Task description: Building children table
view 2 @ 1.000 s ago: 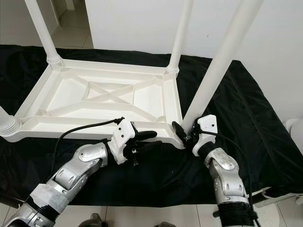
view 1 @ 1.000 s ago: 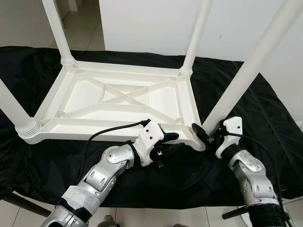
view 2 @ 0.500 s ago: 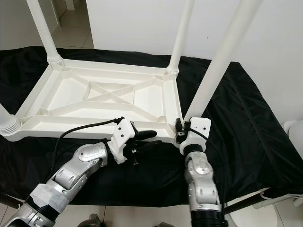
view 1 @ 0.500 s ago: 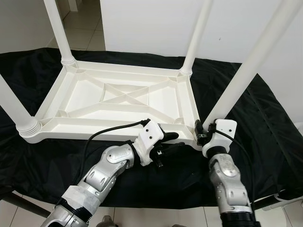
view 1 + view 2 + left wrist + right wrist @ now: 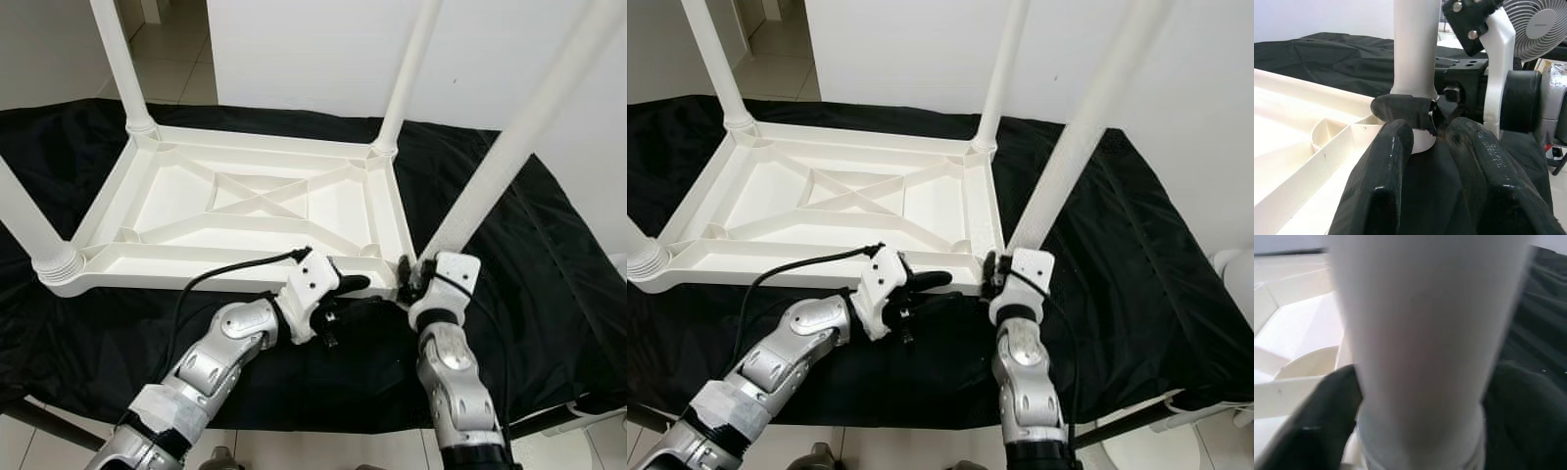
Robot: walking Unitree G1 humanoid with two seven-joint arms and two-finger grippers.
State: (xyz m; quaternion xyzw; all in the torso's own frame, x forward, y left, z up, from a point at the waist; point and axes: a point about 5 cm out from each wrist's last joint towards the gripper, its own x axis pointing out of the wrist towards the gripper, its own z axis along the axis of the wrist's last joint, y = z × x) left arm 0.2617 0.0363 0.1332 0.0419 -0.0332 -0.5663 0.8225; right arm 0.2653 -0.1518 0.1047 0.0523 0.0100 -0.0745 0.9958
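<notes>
A white plastic children's table (image 5: 157,266) lies upside down on black cloth, its legs pointing up. My right gripper (image 5: 416,279) is shut around the base of the near right leg (image 5: 490,176), where it meets the table's corner. In the right wrist view this leg (image 5: 1420,333) runs between the black fingers (image 5: 1317,431). My left gripper (image 5: 358,297) sits low at the table's near edge, just left of that corner. Its fingers (image 5: 1391,161) are open and hold nothing, pointing at the leg base (image 5: 1415,49), which one right finger (image 5: 1398,105) wraps.
The black cloth (image 5: 549,255) covers the work surface and drops off at its near edge. Three other legs stand at the far left (image 5: 118,59), far right (image 5: 407,69) and near left (image 5: 24,225). A white wall is behind, and a fan (image 5: 1540,24) stands off to the side.
My right forearm has swung leftward from the right side to below the corner, the wrist turning around the leg base while staying on it. The left arm has hardly moved.
</notes>
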